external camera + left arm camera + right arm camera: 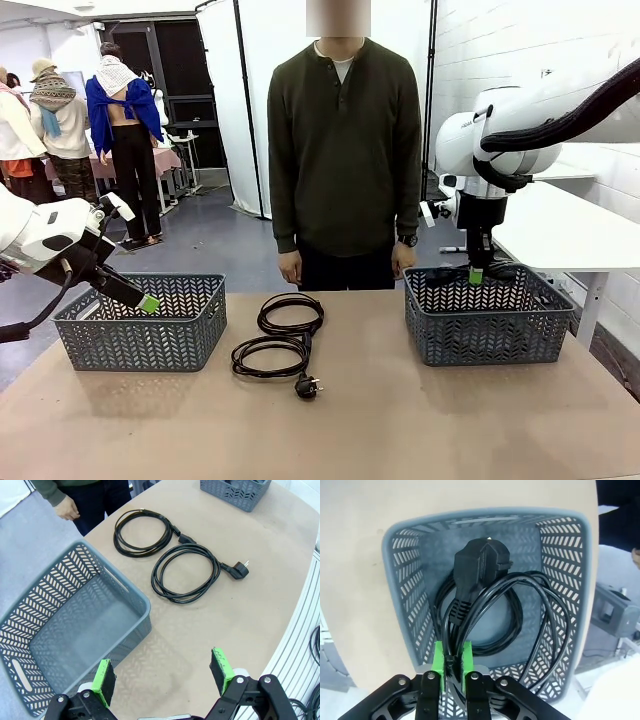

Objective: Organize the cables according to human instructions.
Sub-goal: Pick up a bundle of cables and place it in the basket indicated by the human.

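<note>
The left arm is angled down and inward from the picture's left. The left gripper (148,302) is held just above the left basket (140,340). In the left wrist view its green pads are spread wide, with nothing between them; one pad is seen over the basket's corner and the other over the bare table (400,420).

Two cables are laid on the table between the baskets, apart from both grippers. The far coil (266,322) is a round bundle of thin black loops. The near coil (240,358) lies just in front of it, touching it or nearly so, and its black plug (307,386) is turned toward the robot's side.

Behind them the human (345,150) is seen standing at the far edge, both arms hung straight down.

At the right, the right arm is pointed straight down, and the right gripper (476,274) is held over the right basket (490,335). In the right wrist view its pads are pressed together on the held cable (540,630), pinched just behind a thick black plug (480,565). The black loops are hung down inside that basket.
</note>
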Motion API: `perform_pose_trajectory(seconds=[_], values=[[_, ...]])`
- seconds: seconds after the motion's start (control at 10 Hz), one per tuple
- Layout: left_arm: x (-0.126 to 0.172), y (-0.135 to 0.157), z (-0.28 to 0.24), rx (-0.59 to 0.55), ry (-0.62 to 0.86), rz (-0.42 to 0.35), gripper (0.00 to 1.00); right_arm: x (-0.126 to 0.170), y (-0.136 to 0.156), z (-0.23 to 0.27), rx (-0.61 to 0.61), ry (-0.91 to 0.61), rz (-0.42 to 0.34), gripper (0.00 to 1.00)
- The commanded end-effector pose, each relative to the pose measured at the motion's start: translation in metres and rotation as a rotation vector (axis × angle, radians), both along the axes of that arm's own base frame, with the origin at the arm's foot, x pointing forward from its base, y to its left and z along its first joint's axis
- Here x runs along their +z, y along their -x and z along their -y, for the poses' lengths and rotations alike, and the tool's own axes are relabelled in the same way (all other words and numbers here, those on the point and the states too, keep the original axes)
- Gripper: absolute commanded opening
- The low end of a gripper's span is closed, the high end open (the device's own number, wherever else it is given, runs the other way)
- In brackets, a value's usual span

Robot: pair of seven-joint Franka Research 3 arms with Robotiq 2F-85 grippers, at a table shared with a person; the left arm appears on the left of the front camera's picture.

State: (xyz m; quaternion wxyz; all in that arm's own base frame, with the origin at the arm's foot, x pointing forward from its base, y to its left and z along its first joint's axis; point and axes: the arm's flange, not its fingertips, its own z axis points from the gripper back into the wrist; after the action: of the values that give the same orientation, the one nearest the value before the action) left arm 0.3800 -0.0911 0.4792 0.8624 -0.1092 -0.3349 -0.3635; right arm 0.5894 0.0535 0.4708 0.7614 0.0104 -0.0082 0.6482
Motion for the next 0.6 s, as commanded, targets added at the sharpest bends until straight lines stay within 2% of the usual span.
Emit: perform_pose_trajectory(seconds=[0.0, 0.3, 0.5], values=[[-0.001, -0.001, -0.001, 0.009, 0.015, -0.009, 1.0, 0.002, -0.01, 0.002, -0.005, 0.022, 0.004, 0.43], [-0.001, -0.001, -0.001, 0.009, 0.015, -0.009, 1.0, 0.004, -0.017, 0.004, -0.039, 0.002, -0.031, 1.0], [-0.001, -0.001, -0.001, 0.009, 0.015, -0.009, 1.0, 0.013, -0.017, 0.004, -0.036, 0.007, -0.043, 1.0]])
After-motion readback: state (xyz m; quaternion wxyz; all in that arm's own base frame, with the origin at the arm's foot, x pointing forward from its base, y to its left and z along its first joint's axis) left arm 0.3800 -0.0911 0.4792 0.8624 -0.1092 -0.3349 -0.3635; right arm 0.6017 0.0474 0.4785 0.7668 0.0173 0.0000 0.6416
